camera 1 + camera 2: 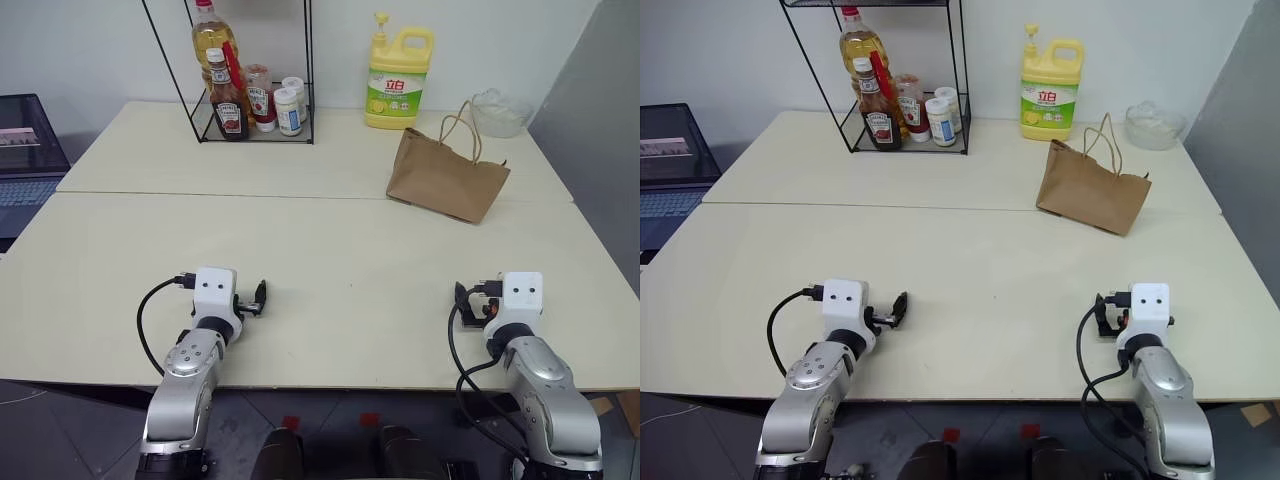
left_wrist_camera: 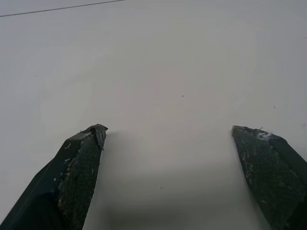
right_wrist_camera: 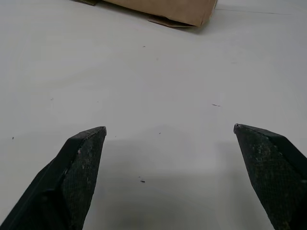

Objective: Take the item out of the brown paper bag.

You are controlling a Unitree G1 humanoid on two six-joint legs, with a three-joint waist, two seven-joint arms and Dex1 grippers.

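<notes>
Brown paper bag near table's far right edge.

A pale cream table, made of two tops meeting along a thin seam, stands against a plain white wall. A black wire rack stands at its far edge, a grey partition rises on the right, and dark grey floor shows below the near edge.
</notes>
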